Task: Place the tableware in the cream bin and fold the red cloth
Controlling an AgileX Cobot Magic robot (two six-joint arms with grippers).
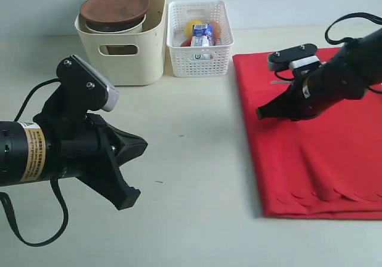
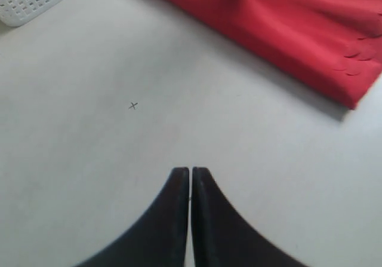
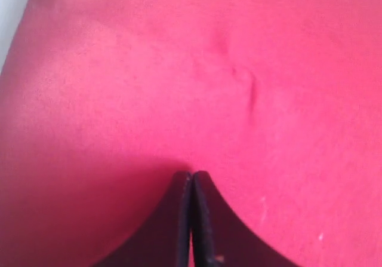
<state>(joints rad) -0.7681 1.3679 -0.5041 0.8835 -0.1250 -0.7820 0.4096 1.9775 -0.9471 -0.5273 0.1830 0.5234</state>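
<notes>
- Black left gripper, nearest of all, at about 8 o'clock on the table. Jaws pressed together, nothing between them. It hangs over bare tabletop, well apart from every task item.
- Small cross mark on the tabletop just ahead of those jaws.
- Red cloth fills the 3 to 4 o'clock side and runs off the right of the exterior view. Lies flat with a few shallow wrinkles.
- Scalloped edge sits on top of the cloth at its near end, with more red showing past it toward 6 o'clock. The cloth looks doubled there.
- Right gripper, at about 2 o'clock, reaches in over the cloth with its tips pointing toward 9 o'clock. Jaws closed tight, no fabric pinched between them. Tips are low over the cloth; contact cannot be told.
- Cream bin far back at 11 o'clock. Wooden plate rests on top of its contents, level with the rim. Under the plate a dark rim and a white dish show.
- White basket at 12 o'clock, just beside the bin and shorter than it. Milk carton stands inside, with a yellow item behind it.
</notes>
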